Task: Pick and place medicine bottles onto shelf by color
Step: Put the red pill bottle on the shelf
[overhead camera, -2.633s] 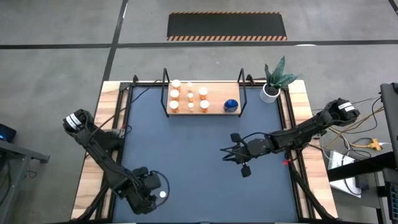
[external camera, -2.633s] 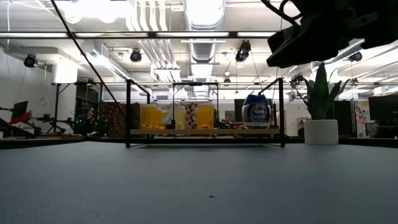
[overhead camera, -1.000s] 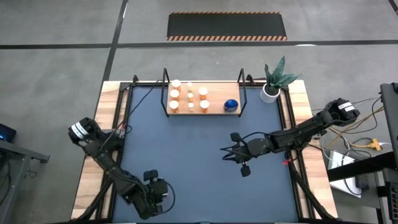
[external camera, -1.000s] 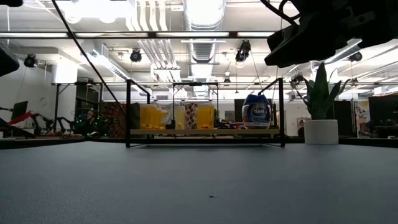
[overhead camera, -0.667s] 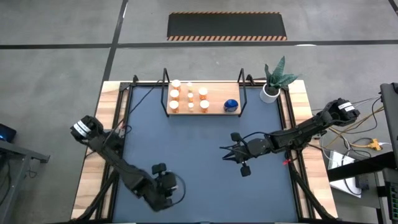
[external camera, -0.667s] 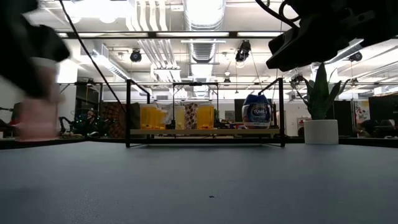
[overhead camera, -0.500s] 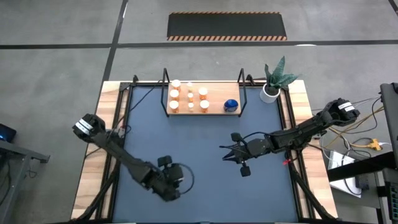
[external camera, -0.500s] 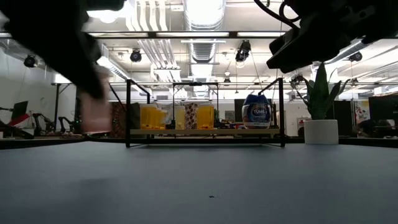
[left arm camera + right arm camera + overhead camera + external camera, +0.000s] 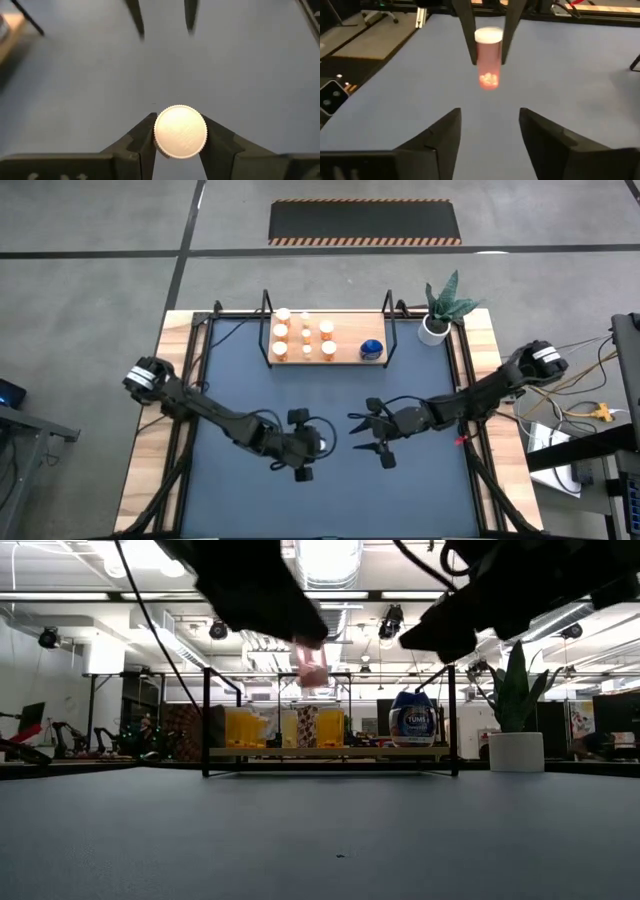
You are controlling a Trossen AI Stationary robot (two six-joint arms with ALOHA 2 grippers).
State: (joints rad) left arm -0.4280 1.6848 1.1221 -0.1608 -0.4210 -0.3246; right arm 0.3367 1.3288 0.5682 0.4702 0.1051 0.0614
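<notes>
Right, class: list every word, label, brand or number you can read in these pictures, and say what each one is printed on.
"TUMS": on the label of the blue bottle standing on the shelf, low view; the smaller print under it is too small to read.
Label of the pink bottle held in the left pincer: blurred, unreadable.
White cap of that bottle: no readable marking.
Orange bottles on the shelf: nothing legible.

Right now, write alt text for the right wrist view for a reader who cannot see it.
A pink medicine bottle with a white cap hangs upright above the dark blue mat, pinched between the left hand's two dark fingers. In the foreground, the right hand's own fingers stand open, pointing toward the bottle.
</notes>
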